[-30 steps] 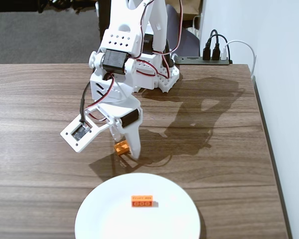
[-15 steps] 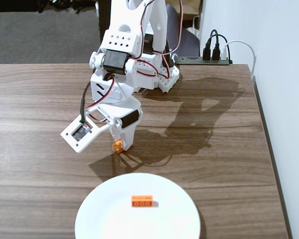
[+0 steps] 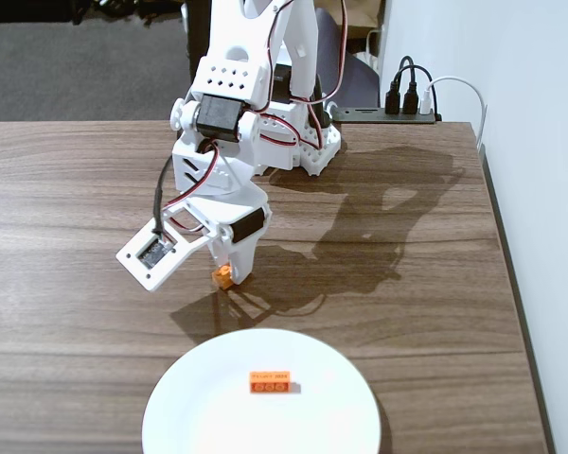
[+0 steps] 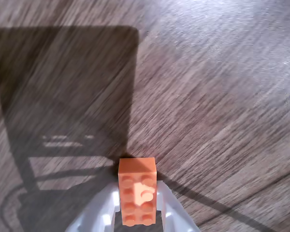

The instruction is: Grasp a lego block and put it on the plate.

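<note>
Dark wooden tabletop (image 3: 435, 284) fills both views. At the wrist view's lower centre, the small light-orange rectangular lego block (image 4: 137, 191) is pinched across its width by the white gripper (image 4: 137, 212); the large white plate (image 3: 218, 397) lies below it in the fixed view.

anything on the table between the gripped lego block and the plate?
Nothing: in the fixed view, bare wood separates the lego block, held by the end effector, from the plate rim.

Office-like room, wood-grain desk (image 3: 435, 284), grey carpet (image 3: 76, 71), white wall (image 3: 511, 57), loaded power strip (image 3: 398, 112)
</note>
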`<state>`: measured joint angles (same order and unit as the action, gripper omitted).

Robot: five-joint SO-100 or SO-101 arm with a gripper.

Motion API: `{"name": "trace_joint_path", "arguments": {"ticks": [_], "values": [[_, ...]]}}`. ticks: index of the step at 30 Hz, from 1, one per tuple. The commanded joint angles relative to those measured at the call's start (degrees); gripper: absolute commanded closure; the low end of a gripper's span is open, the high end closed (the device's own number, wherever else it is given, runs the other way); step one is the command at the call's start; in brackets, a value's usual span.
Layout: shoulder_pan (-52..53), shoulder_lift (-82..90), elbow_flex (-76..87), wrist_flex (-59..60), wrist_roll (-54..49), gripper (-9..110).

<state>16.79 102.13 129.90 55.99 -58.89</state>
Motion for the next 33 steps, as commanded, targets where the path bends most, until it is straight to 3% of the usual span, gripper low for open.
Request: {"name": "trace_joint_path", "arguments": {"ticks": [1,13,21,25,33], "values": [[-0.70,2.90,-0.26,0.97,-3.25,97],[-1.49,10.72,-3.25,1.23,-20.39,97],[-3.25,13.27,-3.25,-8.17,-31.29,97],[-5.01,12.83,-4.48,-13.36,-32.96,97],[-9.84,9.14,-13.27,-12.57,-31.03,97]]}}
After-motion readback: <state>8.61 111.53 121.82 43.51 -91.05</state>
